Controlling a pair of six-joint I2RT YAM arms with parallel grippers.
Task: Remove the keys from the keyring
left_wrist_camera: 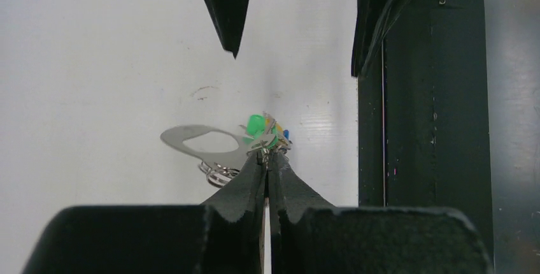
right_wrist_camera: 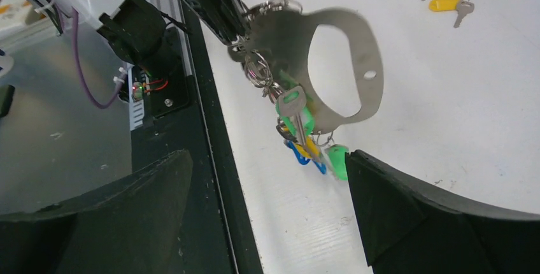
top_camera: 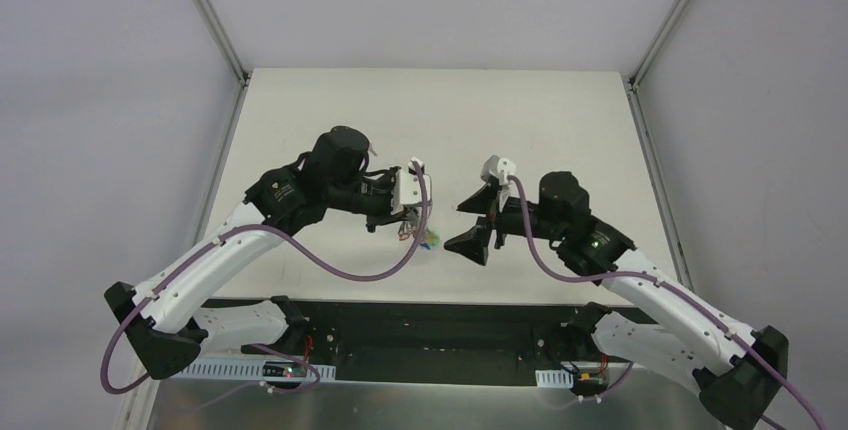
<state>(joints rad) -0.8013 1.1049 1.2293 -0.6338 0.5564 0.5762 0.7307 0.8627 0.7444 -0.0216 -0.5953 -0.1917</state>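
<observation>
Clamping keyring point(right_wrist_camera: 366, 51) in left gripper point(left_wrist_camera: 267, 156) by near edge; right gripper point(right_wrist_camera: 267, 158) agape; keys point(right_wrist_camera: 298, 120) look light, slippery; I'd pinch plastic heads.

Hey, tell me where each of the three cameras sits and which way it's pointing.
Top external: above and behind the bases, looking down on the table; the left arm and right arm show.
Left wrist: looks along the left gripper, shut on the keyring.
Right wrist: looks out through the open right gripper at that keyring.
Shared: both wrist views show the keyring.
</observation>
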